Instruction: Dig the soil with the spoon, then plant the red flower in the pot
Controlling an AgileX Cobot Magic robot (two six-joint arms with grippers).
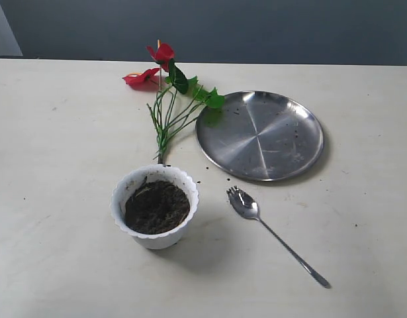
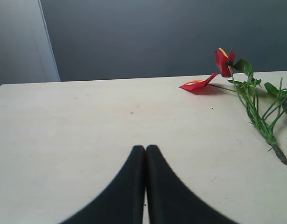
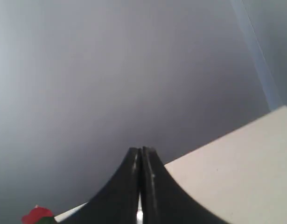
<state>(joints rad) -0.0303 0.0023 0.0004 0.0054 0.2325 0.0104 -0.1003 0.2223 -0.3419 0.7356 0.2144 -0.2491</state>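
The white scalloped pot [image 1: 155, 228] stands near the table's front, filled with dark soil [image 1: 156, 207]. Just behind it lies the red flower [image 1: 165, 86], stems pointing at the pot; the left wrist view also shows the red flower [image 2: 225, 63] lying flat. The silver spoon [image 1: 269, 230] lies right of the pot, bowl toward the plate. Neither gripper appears in the exterior view. My left gripper [image 2: 145, 148] is shut over bare table, empty. My right gripper [image 3: 141, 150] is shut with nothing in it, aimed mostly at the grey wall.
A round steel plate [image 1: 259, 134] with a few soil crumbs lies behind the spoon, right of the flower. The beige table [image 1: 57, 165] runs back to a grey wall. A red bloom [image 3: 36, 215] peeks in at the right wrist view's corner.
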